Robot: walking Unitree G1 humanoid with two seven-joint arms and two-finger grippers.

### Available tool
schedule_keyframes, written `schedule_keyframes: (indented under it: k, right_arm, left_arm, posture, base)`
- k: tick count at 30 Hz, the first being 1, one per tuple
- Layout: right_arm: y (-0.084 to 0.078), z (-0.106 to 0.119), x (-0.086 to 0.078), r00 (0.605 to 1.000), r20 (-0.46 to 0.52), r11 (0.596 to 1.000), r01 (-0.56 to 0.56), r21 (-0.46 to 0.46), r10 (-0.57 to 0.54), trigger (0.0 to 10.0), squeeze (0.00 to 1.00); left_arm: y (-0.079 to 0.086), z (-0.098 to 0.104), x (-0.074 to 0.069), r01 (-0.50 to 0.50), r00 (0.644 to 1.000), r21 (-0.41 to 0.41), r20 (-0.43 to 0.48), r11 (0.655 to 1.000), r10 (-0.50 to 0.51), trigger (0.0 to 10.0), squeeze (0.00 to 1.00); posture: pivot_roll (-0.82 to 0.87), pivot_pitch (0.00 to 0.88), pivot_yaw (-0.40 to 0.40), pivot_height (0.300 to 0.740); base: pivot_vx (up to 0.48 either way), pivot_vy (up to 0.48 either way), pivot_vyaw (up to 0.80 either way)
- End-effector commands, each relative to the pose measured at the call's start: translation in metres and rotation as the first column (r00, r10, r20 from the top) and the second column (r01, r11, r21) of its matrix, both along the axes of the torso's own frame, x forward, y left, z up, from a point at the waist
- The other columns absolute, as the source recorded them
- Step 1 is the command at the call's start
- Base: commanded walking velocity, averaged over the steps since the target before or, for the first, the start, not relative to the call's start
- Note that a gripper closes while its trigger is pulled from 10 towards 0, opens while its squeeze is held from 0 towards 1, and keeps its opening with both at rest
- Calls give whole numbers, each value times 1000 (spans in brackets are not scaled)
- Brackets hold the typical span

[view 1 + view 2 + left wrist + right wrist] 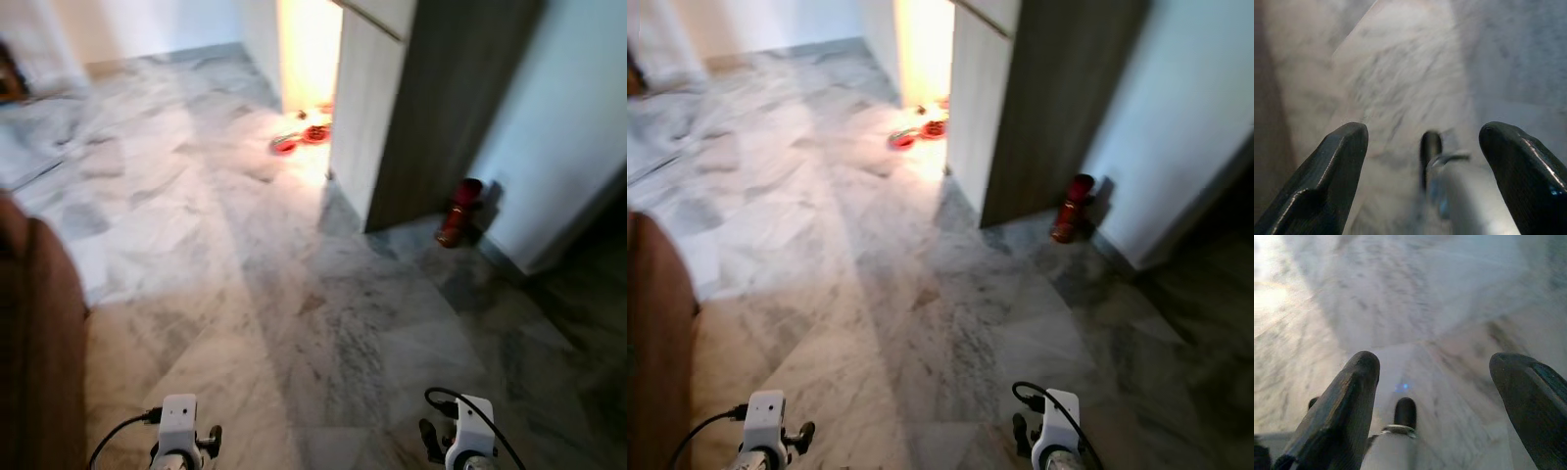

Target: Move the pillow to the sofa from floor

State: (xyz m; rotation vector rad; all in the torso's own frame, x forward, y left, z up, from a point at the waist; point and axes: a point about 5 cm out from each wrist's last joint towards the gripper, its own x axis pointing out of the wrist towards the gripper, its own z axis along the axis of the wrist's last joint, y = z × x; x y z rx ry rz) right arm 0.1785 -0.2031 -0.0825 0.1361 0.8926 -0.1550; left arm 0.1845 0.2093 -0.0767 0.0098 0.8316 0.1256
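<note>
Far left edge of the head views: a brown upholstered surface (pixel 34 343) runs from mid-height to the bottom; whether it is the sofa cannot be told. The pillow cannot be located in any frame.

Lower left: the left arm's white wrist housing (pixel 178 419) with a black cable. In the left wrist view the left end effector (pixel 1422 147) has its two black fingers (pixel 1332 171) spread wide, nothing between them, over bare floor.

Centre: grey-veined marble floor (pixel 294 294) fills most of the frame. Upper centre: a brightly lit doorway (pixel 309 54) with red dishes (pixel 302 137) on the floor at its threshold. Just right stands a wood-panelled cabinet (pixel 431 108).

Right of centre: a red cylinder (pixel 458 211) stands upright beside the cabinet's base, against the pale wall (pixel 558 127).

Lower right: the right arm's wrist housing (pixel 472 431). The right end effector (pixel 1432 377) is likewise spread and empty above the floor.
</note>
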Motion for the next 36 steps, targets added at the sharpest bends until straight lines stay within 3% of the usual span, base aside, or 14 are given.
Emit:
schedule_keyframes:
  k: [1,36]
  right_arm:
    - [-1,-2,-5,1000,-12,1000,-1,-9,1,10000,0]
    - [4,-4,-8,998,-29,999,-49,-8,49,10000,0]
  left_arm:
    - [-2,-3,-4,20,1000,9,-24,1000,-20,10000,0]
    - [-4,-6,-9,69,996,10,-57,998,-69,10000,0]
  posture:
    - [-23,53,-31,740]
    - [-18,46,-27,740]
  base:
    - [0,0,800]
    - [0,0,800]
